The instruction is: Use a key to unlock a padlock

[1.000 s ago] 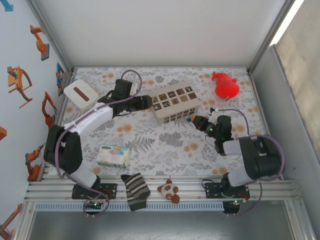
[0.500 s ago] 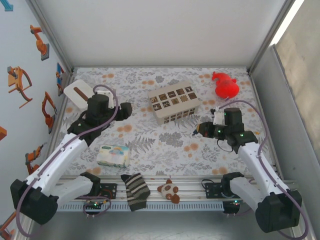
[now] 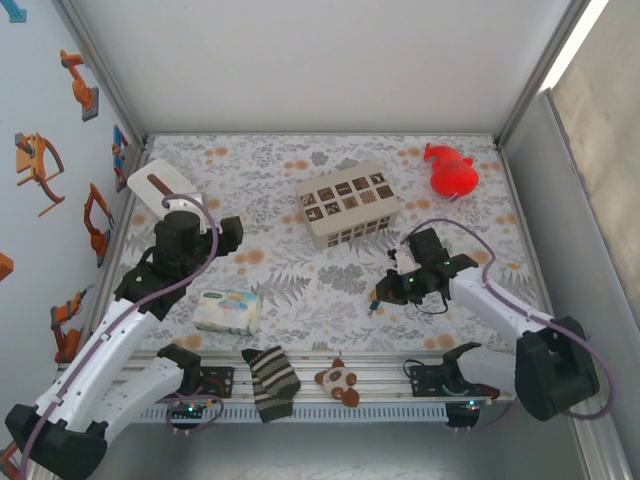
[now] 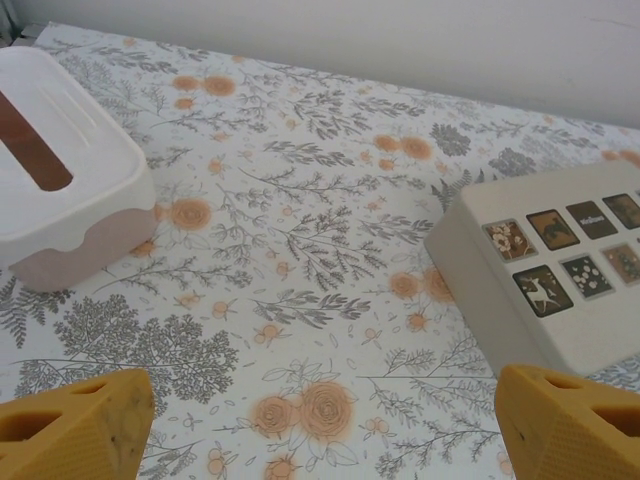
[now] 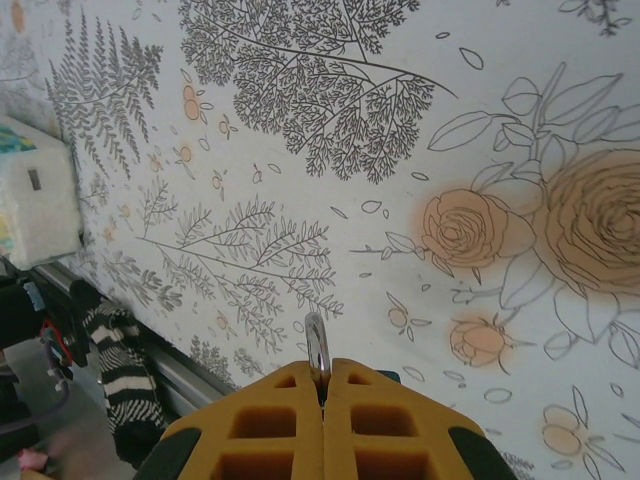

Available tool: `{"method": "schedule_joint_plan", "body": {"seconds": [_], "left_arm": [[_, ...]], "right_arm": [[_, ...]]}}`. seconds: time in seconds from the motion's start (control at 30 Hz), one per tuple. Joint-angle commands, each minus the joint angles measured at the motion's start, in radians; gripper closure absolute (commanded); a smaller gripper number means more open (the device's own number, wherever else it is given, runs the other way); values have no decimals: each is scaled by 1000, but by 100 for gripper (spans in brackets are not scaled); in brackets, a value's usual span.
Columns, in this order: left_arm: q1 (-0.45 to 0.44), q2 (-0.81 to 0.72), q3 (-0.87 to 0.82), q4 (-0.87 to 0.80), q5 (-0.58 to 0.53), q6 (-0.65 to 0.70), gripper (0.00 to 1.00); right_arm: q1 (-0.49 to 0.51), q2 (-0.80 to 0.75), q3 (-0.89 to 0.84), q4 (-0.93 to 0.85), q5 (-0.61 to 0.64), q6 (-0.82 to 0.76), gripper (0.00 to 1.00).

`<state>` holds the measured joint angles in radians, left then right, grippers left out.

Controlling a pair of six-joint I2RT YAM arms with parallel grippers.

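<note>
Over mat [image 3: 300,290], right arm [image 3: 490,300] bent, padlock [image 5: 318,350] pinched

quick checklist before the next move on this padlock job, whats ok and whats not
1. Right gripper shut on the padlock: ok; the jaws are closed and a thin grey loop, seemingly the shackle, pokes out between them.
2. Left gripper open and free: ok; its fingers stand wide apart with nothing between them.
3. Where the key is: cannot tell.
4. Which way the padlock's keyhole faces: cannot tell; the body is hidden by the fingers.
5. Patterned box apart from both grippers: ok.
</note>
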<state>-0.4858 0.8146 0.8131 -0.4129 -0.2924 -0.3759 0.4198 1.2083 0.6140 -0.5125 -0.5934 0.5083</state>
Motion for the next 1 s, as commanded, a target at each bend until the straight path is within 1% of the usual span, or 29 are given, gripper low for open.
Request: {"method": "schedule_joint_plan", "body": {"seconds": [0.0,0.13,0.23,0.27,0.33,0.4,0.47,0.57,0.67,0.73,0.8,0.9,0.97], "left_arm": [[9,-20,-6,-28,-24,25,12],[9,-20,-7,-35,-20,28,12],[10,-16,-5,-40,-16,29,12],[10,-13,-4,-41,-16,29,12],[10,-10,-3,-41,-19,34,12],[10,-8,-3,-37,-21,37,12],[12,-2,-8,-24,-32,46,12],[15,12,-24,5,-63,61,11],[25,33,-34,29,-107,69,7],[34,44,-40,49,-137,75,2],[42,47,-49,75,-163,89,0],[62,46,-82,134,-204,116,1],[83,42,-115,184,-237,122,4]], "right_arm": [[29,88,13,117,-8,31,100],[43,193,29,175,-11,36,100],[43,238,28,215,-7,45,100],[43,244,29,222,-3,45,98],[43,233,25,232,12,50,83],[43,201,26,224,38,50,74],[43,158,39,189,77,41,67],[37,88,76,112,141,3,64],[22,-8,142,18,240,-53,62],[9,-77,192,-45,344,-108,60],[3,-144,223,-73,460,-168,57],[-6,-242,231,-57,612,-261,49],[-13,-295,217,-27,699,-326,43]]}}
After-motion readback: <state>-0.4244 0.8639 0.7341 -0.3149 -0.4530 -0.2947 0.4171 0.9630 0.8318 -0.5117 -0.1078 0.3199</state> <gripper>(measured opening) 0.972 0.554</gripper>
